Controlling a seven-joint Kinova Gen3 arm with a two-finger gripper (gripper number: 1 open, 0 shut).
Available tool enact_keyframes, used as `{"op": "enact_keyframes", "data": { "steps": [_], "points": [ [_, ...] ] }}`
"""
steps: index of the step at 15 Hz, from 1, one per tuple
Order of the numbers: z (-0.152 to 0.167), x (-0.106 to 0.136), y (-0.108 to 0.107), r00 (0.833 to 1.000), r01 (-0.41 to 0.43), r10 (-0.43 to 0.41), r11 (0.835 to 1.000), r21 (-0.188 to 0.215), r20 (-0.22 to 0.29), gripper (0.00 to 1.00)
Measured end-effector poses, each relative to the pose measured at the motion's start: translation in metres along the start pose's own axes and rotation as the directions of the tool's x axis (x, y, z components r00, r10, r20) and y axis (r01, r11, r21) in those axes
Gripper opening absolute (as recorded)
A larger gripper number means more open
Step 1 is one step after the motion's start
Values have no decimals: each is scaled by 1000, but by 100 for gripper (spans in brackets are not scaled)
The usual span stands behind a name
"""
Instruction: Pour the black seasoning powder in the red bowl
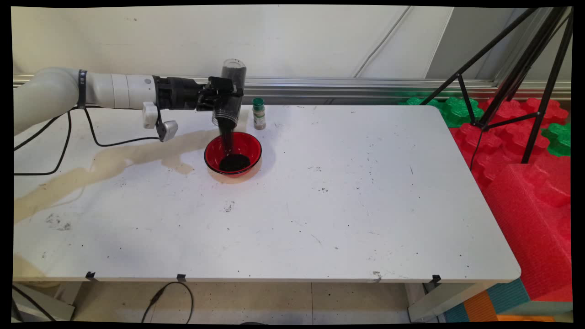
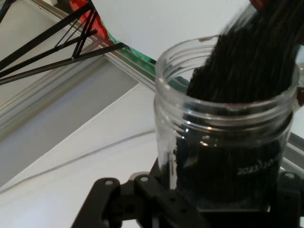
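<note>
My gripper is shut on a clear plastic jar and holds it tipped mouth-down above a red bowl. A stream of dark grains falls from the jar's mouth into the bowl, where a dark heap lies. In the hand view the jar fills the right side, with the dark grains streaking out past its threaded rim. A small spice bottle with a green cap stands upright just behind and to the right of the bowl.
The white table carries the arm's tan shadow running left from the bowl, and scattered dark specks. A black tripod stands at the back right over red and green foam blocks. Black cables hang from the arm.
</note>
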Motion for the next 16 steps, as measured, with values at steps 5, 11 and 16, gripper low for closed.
{"op": "enact_keyframes", "data": {
  "steps": [5, 11, 16],
  "points": [
    [0, 1, 0, 1000, -8, 8, 1000, 1, 1, 0],
    [-1, 3, -1, 1000, -4, 4, 1000, -1, 2, 0],
    [-3, 4, 0, 1000, 31, -31, 999, -7, 0, 0]
  ]
}}
